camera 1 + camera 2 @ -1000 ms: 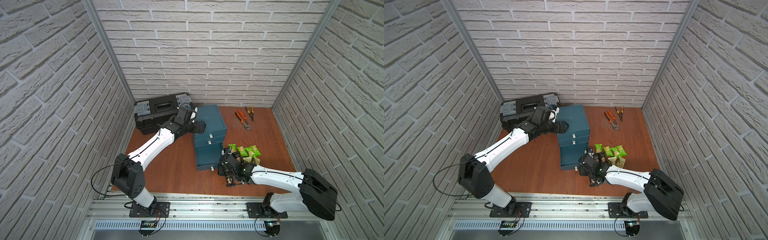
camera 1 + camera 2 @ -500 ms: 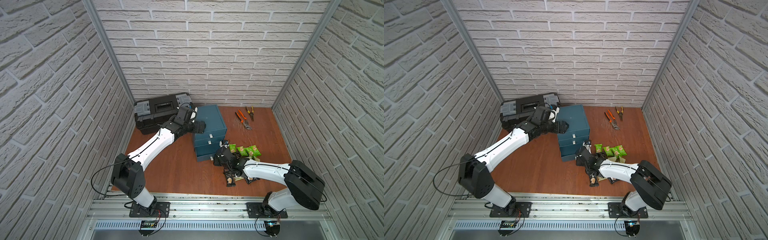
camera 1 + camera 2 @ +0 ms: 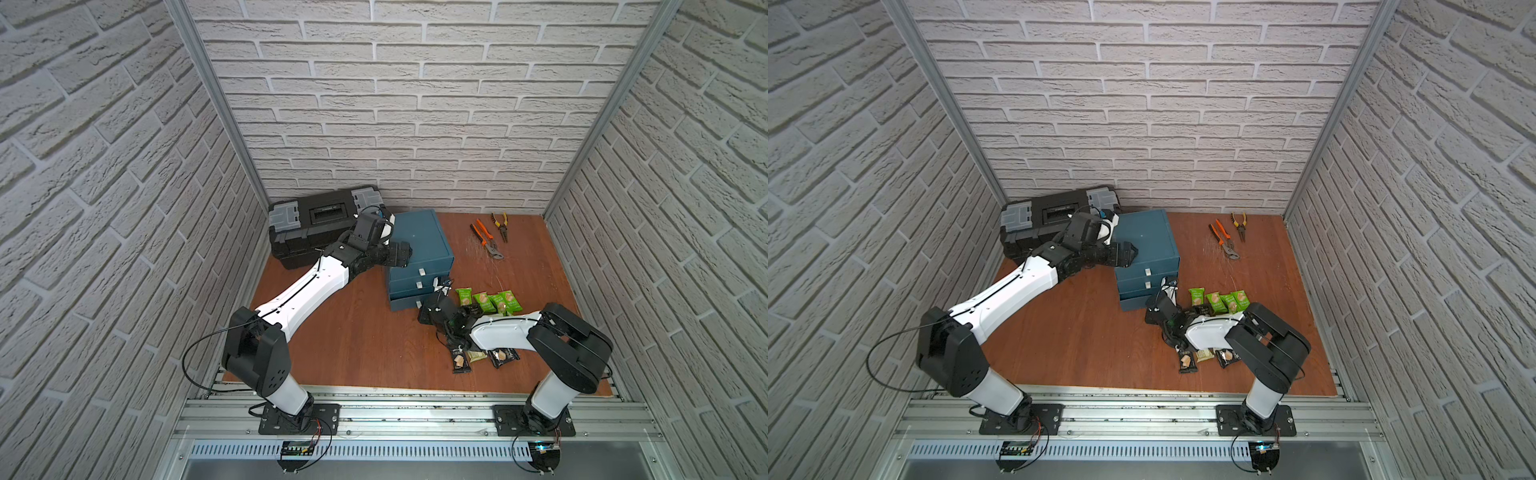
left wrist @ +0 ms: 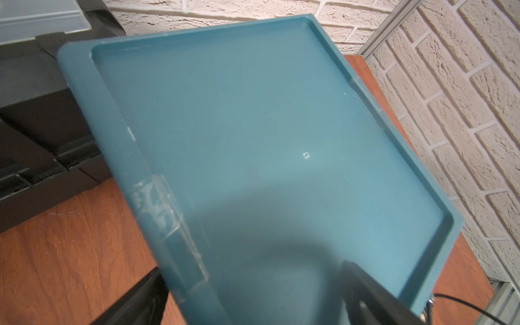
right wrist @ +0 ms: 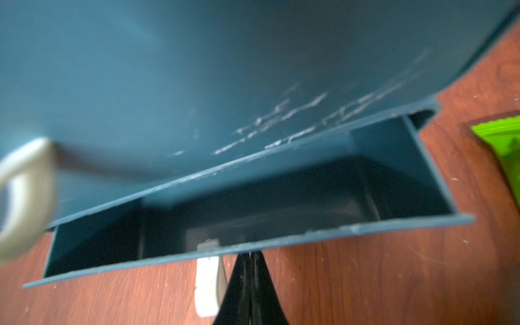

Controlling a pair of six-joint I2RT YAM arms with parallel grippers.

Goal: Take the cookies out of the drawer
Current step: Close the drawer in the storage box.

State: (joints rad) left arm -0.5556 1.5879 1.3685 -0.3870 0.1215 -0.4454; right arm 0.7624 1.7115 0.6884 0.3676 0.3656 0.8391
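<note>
Now green and black cookie packets lie on the brown wooden floor, right of centre in both top views, beside the teal plastic cabinet. The right gripper is pinched together, empty; the left gripper spreads wide atop the cabinet.

The left arm and right arm are white with chunky black joints; thin black cables loop near bolted black base plates.

The teal plastic three-drawer cabinet stands toward the back of the brown wooden tabletop. From it, the black plastic toolbox sits just beside at ten o'clock, and one orange-handled and one yellow-handled metal pliers lie at two o'clock. The green foil cookie packets lie near at four o'clock, with the black foil cookie packets farther out at five.
</note>
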